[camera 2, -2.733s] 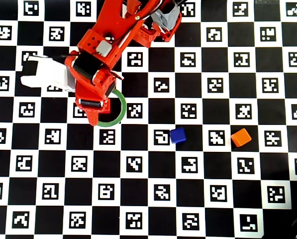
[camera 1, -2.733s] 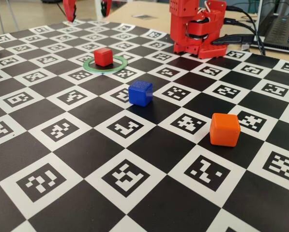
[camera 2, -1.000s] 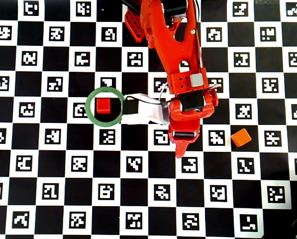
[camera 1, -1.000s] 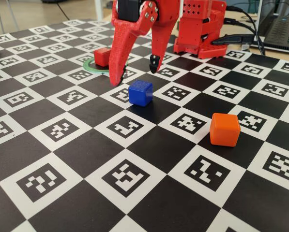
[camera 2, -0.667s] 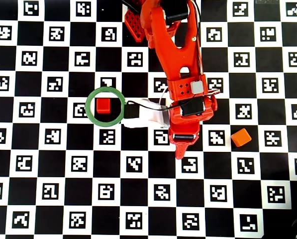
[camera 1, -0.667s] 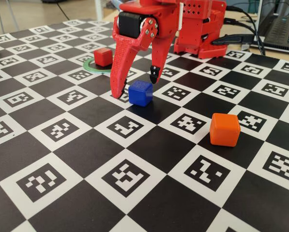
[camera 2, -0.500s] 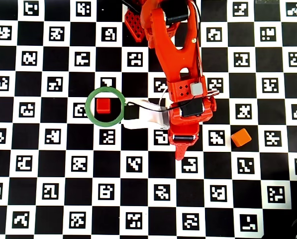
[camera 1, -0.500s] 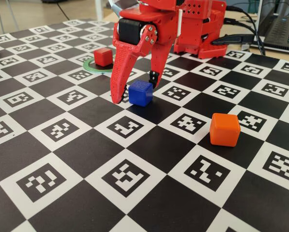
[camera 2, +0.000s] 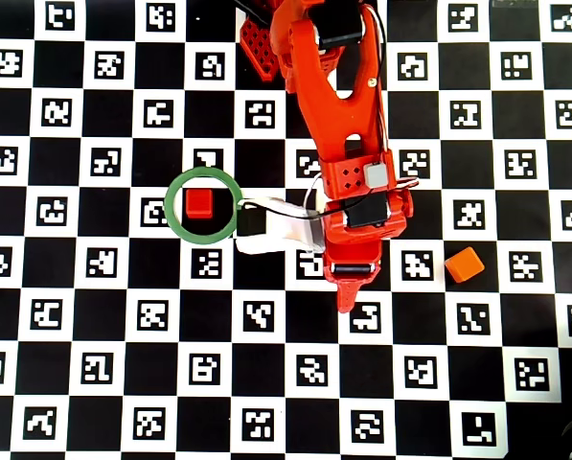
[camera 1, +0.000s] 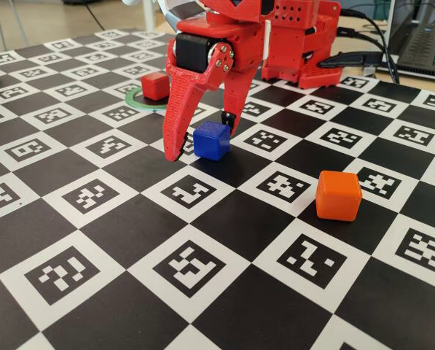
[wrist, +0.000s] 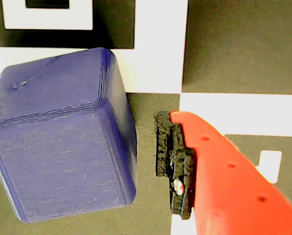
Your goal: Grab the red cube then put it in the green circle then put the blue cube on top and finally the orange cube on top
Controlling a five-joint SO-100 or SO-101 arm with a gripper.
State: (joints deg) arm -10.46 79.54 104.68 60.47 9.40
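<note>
The red cube [camera 1: 156,85] [camera 2: 200,202] sits inside the green circle [camera 1: 137,102] [camera 2: 171,220], clear of the arm. Right of the ring, the blue cube [camera 1: 212,140] [wrist: 62,152] rests on the checkered mat. My red gripper [camera 1: 201,137] is lowered over it and open, with one finger on each side. In the wrist view a narrow strip of mat shows between the cube and the black pad [wrist: 177,161]. The overhead view hides the blue cube under the arm [camera 2: 348,182]. The orange cube [camera 1: 338,195] [camera 2: 465,264] lies alone further right.
The robot base [camera 1: 297,44] stands at the back of the mat. Cables and a laptop [camera 1: 425,36] lie behind it at the right. A white camera mount [camera 2: 276,225] sticks out from the wrist toward the ring.
The gripper left the red cube in the ring, swung right to the blue cube and has sunk lower around it over the last second. None of the cubes has moved.
</note>
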